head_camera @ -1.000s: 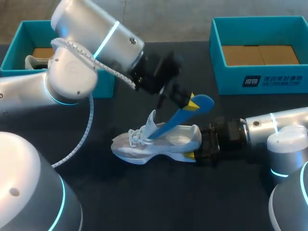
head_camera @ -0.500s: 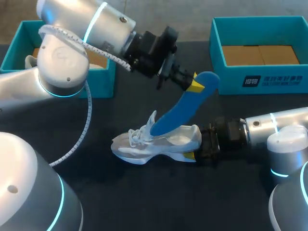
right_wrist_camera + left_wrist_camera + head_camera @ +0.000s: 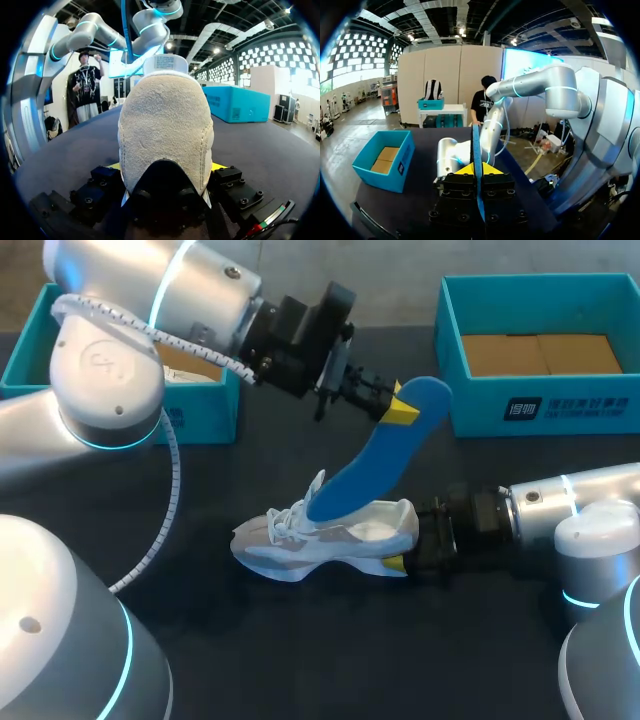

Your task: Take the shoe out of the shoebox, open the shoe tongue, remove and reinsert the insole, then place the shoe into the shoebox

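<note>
In the middle of the head view the white shoe (image 3: 330, 540) rests on the dark bench (image 3: 300, 650). The right fingers (image 3: 393, 563) clamp its heel, seen close in the right wrist view. The left fingers (image 3: 402, 412) pinch the blue insole (image 3: 375, 465), which the left wrist view shows edge-on, its lower end above the shoe.

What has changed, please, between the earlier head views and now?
The left end effector, shut on the blue insole, rose and drew back from the shoe. This pulled the insole further out and tilted it steeper, and its front end is now out, above the shoe. The shoe did not move, and the right end effector stayed clamped on its heel.
</note>
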You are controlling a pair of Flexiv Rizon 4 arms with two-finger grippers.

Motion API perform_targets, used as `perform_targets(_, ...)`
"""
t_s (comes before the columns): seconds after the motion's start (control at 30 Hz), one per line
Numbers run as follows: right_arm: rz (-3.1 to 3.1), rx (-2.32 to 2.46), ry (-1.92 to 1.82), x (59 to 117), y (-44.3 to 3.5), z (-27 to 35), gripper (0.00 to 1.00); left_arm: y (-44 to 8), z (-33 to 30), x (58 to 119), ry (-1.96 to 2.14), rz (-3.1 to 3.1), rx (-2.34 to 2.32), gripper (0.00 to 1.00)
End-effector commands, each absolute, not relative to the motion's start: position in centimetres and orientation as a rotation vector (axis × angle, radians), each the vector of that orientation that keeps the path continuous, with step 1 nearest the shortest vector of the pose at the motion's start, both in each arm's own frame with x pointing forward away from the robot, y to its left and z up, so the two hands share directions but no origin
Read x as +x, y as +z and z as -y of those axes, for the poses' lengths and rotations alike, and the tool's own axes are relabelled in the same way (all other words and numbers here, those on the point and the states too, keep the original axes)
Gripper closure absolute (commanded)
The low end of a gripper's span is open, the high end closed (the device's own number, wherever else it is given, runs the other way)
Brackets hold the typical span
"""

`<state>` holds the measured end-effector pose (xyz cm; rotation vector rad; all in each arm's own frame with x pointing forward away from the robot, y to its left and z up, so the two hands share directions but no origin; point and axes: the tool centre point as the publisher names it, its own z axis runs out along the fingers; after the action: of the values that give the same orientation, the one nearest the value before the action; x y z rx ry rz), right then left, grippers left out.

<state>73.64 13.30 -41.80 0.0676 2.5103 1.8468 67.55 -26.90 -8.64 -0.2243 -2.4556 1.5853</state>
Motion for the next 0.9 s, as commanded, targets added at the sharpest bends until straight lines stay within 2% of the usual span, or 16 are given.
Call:
perform_targets(0.03,-2.514,0.070,1.842,73.6,-41.9,-13.5,1.00,-8.7,26.9,67.5,1.586,2.456,-0.224,1.00)
perform_targets(0.43,-2.514,0.070,1.842,73.6,-41.9,-13.5,1.00,-8.7,26.9,67.5,1.586,2.456,-0.224,1.00)
perform_targets(0.9,-2.514,0.070,1.842,73.6,-41.9,-13.5,1.00,-0.2,27.6,64.9,1.808,2.152,-0.074,1.00)
